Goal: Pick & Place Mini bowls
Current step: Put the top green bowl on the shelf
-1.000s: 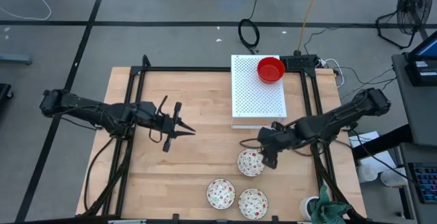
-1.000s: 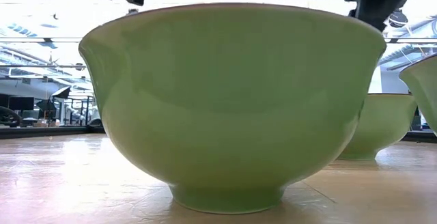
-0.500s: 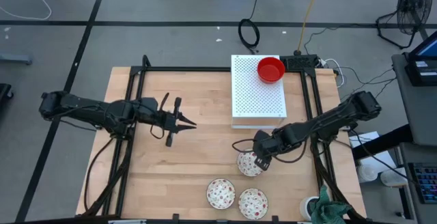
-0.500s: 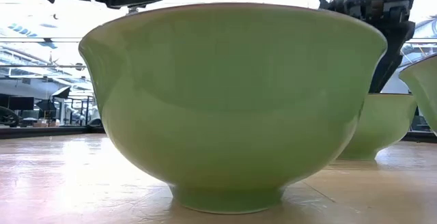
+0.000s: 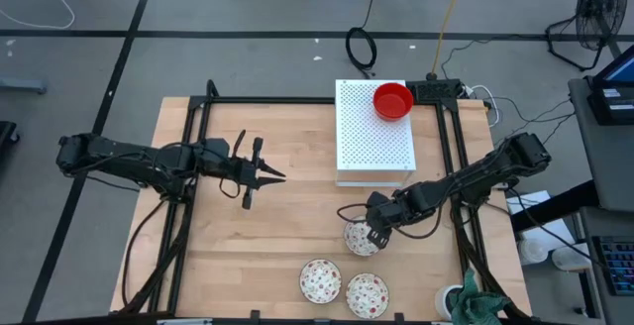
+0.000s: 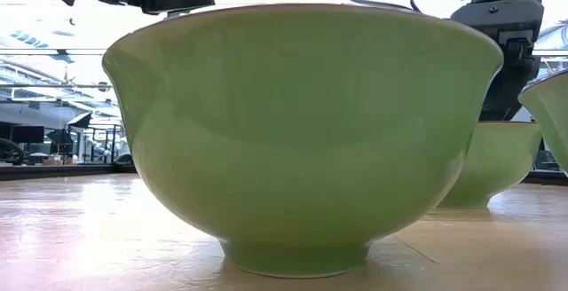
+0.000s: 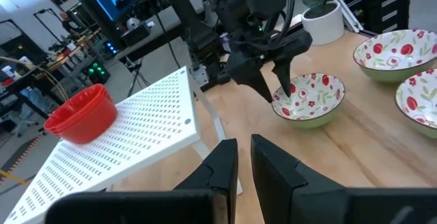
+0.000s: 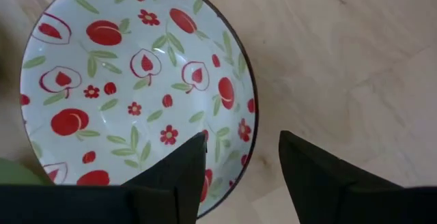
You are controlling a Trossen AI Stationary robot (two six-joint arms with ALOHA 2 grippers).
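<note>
Three white bowls with red floral print stand on their bases on the wooden table: one [image 5: 360, 239] under my right gripper, two [image 5: 320, 279] [image 5: 367, 294] nearer the near edge. Red bowls [image 5: 393, 100] sit stacked on the far corner of the white perforated board [image 5: 371, 142]. My right gripper [image 8: 239, 159] is open and points down at the first floral bowl [image 8: 130, 87], one finger inside its rim [image 8: 249, 108] and one outside. My left gripper [image 5: 275, 176] hovers slightly open above the table's left middle; it [image 7: 244, 162] faces the board and bowls.
Black frame rails [image 5: 451, 157] run along the table's sides and far edge. A white cup with a green cloth [image 5: 474, 305] stands at the near right corner. In the low view one bowl [image 6: 302, 131] fills the front, with two behind on the right.
My right gripper has come down over the floral bowl, its open fingers now on either side of the rim. My left gripper has drifted slightly toward the table's far side. The bowls have not moved.
</note>
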